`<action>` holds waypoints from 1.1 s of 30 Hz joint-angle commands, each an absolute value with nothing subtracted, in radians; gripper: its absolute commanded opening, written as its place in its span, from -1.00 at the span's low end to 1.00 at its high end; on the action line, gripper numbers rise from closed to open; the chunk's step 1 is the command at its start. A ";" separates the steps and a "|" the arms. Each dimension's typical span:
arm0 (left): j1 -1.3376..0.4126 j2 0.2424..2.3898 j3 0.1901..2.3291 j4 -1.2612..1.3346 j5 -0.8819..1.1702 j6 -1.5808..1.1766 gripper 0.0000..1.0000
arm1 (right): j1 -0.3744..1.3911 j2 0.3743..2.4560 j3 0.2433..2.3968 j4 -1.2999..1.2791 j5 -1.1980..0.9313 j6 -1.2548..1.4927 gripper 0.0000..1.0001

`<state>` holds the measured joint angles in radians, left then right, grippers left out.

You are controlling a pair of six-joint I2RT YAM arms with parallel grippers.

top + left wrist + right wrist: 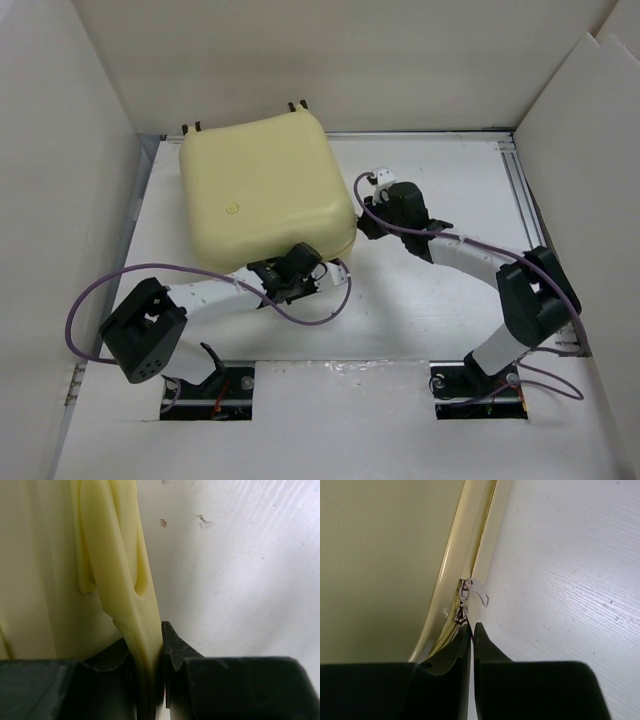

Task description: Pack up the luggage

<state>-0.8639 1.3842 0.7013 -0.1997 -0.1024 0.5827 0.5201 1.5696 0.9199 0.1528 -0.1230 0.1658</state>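
Left tool (150, 647) pinches the moulded handle (125, 570) of the pale-yellow hard-shell suitcase (262, 190), likely steadying it. Right tool (471, 630), pressed together at the metal zipper sliders (465, 600), seems placed to work the zip.

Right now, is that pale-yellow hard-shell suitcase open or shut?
Shut: the pale-yellow hard-shell suitcase lies flat, both shells meeting, no lining showing.

The luggage (262, 190) lies closed on the counter (440, 300), left of centre and toward the back wall (400, 60), with its wheels (296, 105) on the far side. My left fingers (175, 652) pinch a strip on its near edge. My right fingers (487, 650), drawn together, sit at its near right corner, tips just below the zip sliders (465, 600) on the seam, with bare counter to their right.
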 commanded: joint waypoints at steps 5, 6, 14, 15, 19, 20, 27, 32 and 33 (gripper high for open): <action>-0.922 1.315 0.750 -0.316 -0.112 0.601 -1.00 | 0.440 1.583 0.959 0.287 0.067 0.161 -1.00; -0.937 1.315 0.780 -0.336 -0.112 0.586 -1.00 | 0.440 1.583 0.937 0.296 0.067 0.176 -1.00; -1.066 1.391 1.370 -0.690 0.083 0.574 0.15 | 0.380 1.623 0.871 0.380 -0.083 0.252 -1.00; -1.066 1.402 1.425 -0.719 0.115 0.583 0.15 | 0.380 1.637 0.882 0.380 -0.093 0.252 -1.00; -0.935 1.411 1.665 -0.762 0.228 0.479 0.15 | 0.380 1.646 0.891 0.380 -0.114 0.242 -1.00; -0.867 1.411 1.704 -0.750 0.229 0.438 0.12 | 0.380 1.646 0.891 0.380 -0.114 0.242 -1.00; 0.016 1.381 1.649 -0.548 0.235 0.149 -0.05 | 0.380 1.635 0.881 0.380 -0.133 0.252 -1.00; 0.279 1.316 1.295 -0.313 0.160 0.133 -0.36 | 0.391 1.595 0.845 0.380 -0.133 0.252 -1.00; 0.279 1.327 1.205 -0.286 0.150 0.143 -0.36 | 0.391 1.583 0.835 0.380 -0.133 0.252 -1.00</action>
<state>0.3141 1.3861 1.3323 -0.3954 0.1421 0.1829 0.4114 1.6257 0.8646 0.3653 -0.1833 0.2359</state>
